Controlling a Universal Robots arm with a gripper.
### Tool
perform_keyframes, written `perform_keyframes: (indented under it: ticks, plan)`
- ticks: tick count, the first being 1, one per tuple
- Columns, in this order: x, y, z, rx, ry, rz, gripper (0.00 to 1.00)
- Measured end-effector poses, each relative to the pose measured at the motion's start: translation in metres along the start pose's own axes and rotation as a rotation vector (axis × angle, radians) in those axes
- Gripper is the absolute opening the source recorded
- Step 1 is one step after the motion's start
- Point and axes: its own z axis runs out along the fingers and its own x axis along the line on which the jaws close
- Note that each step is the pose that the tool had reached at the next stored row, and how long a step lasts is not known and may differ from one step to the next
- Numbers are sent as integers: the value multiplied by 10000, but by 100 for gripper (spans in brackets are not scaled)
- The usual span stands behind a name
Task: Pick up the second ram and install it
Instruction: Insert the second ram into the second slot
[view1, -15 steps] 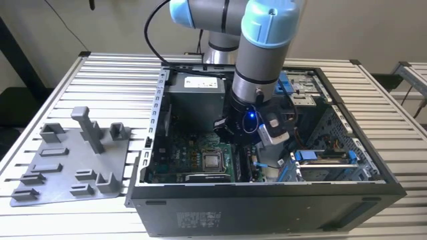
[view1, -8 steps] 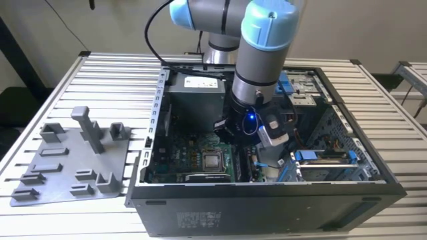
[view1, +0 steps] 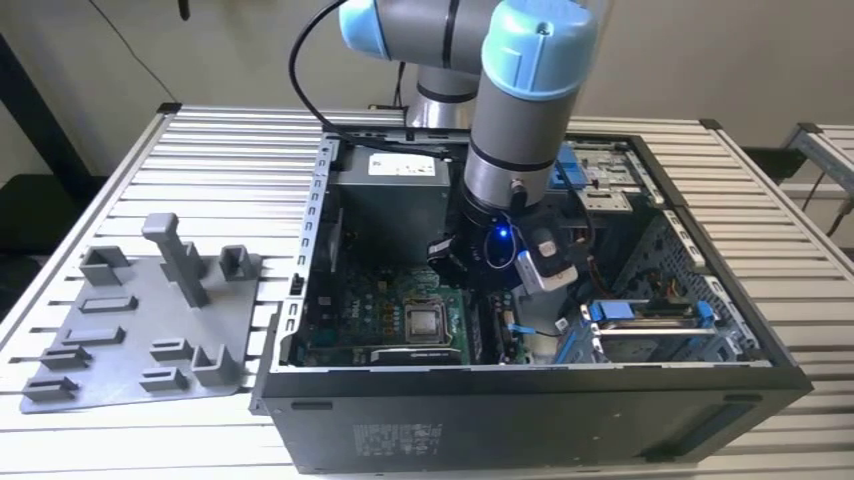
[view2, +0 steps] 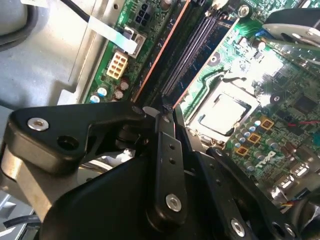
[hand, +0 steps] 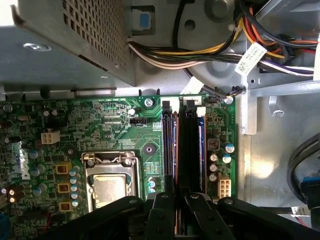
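My gripper (view1: 497, 298) is down inside the open computer case, over the memory slots of the green motherboard (view1: 387, 315). In both wrist views its black fingers (hand: 162, 212) stand close together, shut on the second ram (hand: 186, 150). The ram is a slim dark stick seen edge-on, and it runs out from between the fingers. It lies in line with the long black memory slots (view2: 187, 60) beside the processor socket (hand: 110, 182), low against them. I cannot tell whether it is fully seated.
The case walls (view1: 534, 400) close in on all sides. A power supply box (hand: 65, 45) and a bundle of cables (hand: 200, 52) sit past the slots' far end. A grey tray with upright posts (view1: 147, 320) lies on the slatted table at the exterior view's left.
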Motion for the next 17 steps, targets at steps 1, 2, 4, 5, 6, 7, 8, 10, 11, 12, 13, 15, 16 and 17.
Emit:
perform_keyframes:
  ticks: [1,2,4,5,6,7,8,10,11,12,13,15,16,17]
  plan:
    - [0,1,1,-1,0,0,14]
    - [0,1,3,-2,0,0,14]
    - [0,1,4,-1,0,0,14]
    - [0,1,4,0,0,0,14]
    - [0,1,4,0,0,0,14]
    - [0,2,4,-1,0,1,14]
    - [0,2,5,-1,0,0,14]
    - [0,1,5,0,0,1,14]
    - [0,2,5,-1,0,0,14]
    - [0,2,5,0,0,0,14]
    - [0,2,2,-1,0,-8,14]
    - [-1,2,-9,-3,-5,-49,14]
    - [-1,2,-12,-3,-15,-83,14]
    - [-1,2,-13,-5,-31,-133,14]
